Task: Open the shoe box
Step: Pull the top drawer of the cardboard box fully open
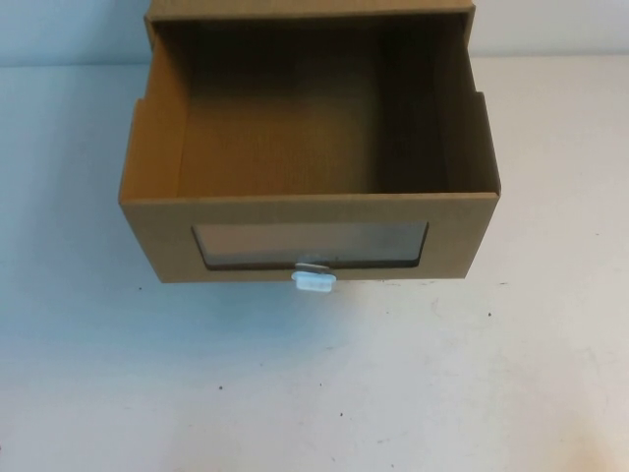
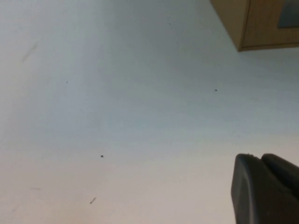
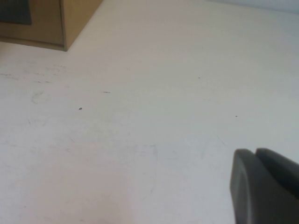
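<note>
A brown cardboard shoe box [image 1: 157,236] stands in the middle of the white table, its drawer pulled out toward me and empty inside. The drawer front has a clear window [image 1: 310,244] and a small white pull tab [image 1: 314,282] at its lower edge. Neither arm shows in the high view. My left gripper [image 2: 257,161] is shut with nothing in it, hovering over bare table with a corner of the box [image 2: 252,23] far off. My right gripper [image 3: 256,154] is shut and empty too, over the table, with the box corner [image 3: 70,18] far off.
The white table [image 1: 314,393] spreads out in front of the box and to both sides, marked only by a few small dark specks. A pale wall rises behind the box.
</note>
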Controlling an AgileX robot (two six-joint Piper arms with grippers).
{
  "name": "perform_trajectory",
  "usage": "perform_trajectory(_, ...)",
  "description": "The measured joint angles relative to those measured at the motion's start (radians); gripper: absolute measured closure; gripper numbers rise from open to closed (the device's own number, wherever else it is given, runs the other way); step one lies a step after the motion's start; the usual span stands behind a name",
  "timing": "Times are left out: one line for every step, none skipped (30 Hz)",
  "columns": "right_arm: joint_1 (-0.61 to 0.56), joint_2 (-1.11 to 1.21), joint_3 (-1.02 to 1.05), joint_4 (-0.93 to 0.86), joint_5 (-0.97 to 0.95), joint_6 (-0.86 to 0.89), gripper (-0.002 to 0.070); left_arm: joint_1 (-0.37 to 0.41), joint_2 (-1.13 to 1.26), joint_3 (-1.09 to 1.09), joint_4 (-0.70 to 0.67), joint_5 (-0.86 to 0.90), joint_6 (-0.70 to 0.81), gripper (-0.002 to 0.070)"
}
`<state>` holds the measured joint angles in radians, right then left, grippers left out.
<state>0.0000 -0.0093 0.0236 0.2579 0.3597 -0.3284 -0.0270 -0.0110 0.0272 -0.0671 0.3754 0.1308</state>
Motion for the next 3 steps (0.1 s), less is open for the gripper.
perform_trajectory(0.000,0.000,0.000,0.000,0.000,0.000,0.0689,-0.002,0.000,0.000,-0.009,0.001,0.000,0.0680)
perform_trajectory(0.000,0.000,0.000,0.000,0.000,0.000,0.0689,-0.004,0.000,0.000,-0.016,0.001,0.000,0.0680)
perform_trajectory(0.000,0.000,0.000,0.000,0.000,0.000,0.0689,-0.004,0.000,0.000,-0.020,0.003,0.000,0.0680)
